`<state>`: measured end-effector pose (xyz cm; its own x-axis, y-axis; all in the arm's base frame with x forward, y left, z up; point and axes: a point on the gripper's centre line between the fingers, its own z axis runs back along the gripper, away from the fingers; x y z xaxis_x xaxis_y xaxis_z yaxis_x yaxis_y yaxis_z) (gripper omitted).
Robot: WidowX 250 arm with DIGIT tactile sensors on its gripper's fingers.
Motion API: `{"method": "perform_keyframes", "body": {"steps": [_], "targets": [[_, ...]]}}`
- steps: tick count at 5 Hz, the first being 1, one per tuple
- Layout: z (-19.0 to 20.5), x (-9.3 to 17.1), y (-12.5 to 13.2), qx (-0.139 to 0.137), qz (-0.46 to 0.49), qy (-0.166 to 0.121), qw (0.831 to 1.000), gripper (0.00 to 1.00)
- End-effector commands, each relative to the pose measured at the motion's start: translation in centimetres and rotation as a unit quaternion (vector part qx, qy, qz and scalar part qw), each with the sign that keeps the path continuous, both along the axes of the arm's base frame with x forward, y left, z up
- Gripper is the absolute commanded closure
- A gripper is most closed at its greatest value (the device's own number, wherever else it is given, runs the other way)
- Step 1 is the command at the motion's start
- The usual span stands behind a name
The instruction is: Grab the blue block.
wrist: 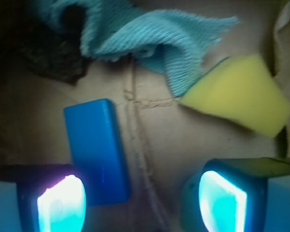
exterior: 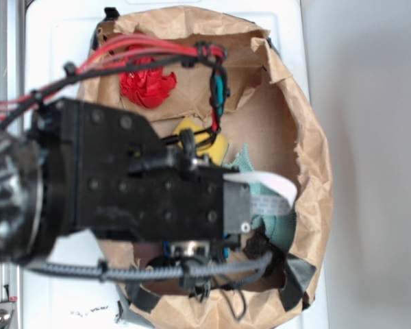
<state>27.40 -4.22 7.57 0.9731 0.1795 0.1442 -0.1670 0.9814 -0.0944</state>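
The blue block [wrist: 97, 150] is a flat, bright-blue rectangular slab with smooth faces and rounded corners. It lies flat on brown paper, long axis running near to far and slightly tilted. In the wrist view it sits left of centre. In the exterior view only bits of the block show beneath the gripper.

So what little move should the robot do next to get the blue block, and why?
Probably slide sideways toward the blue block before going down. In the wrist view the open gripper is off-centre: one finger overlaps the block's near end instead of straddling it, and the brown paper lies bare between the fingers.
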Motion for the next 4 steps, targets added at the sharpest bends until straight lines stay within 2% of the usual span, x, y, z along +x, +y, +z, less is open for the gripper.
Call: {"method": "perform_keyframes", "body": {"steps": [1, 2, 4], "targets": [[-1.8, 1.2, -1.8, 0.030, -0.001, -0.010, 1.000, 0.00], [-3.4, 2.1, -1.5, 0.048, 0.005, 0.002, 0.999, 0.00], [-5.4, 1.8, -1.5, 0.063, -0.011, 0.019, 0.998, 0.00]]}}
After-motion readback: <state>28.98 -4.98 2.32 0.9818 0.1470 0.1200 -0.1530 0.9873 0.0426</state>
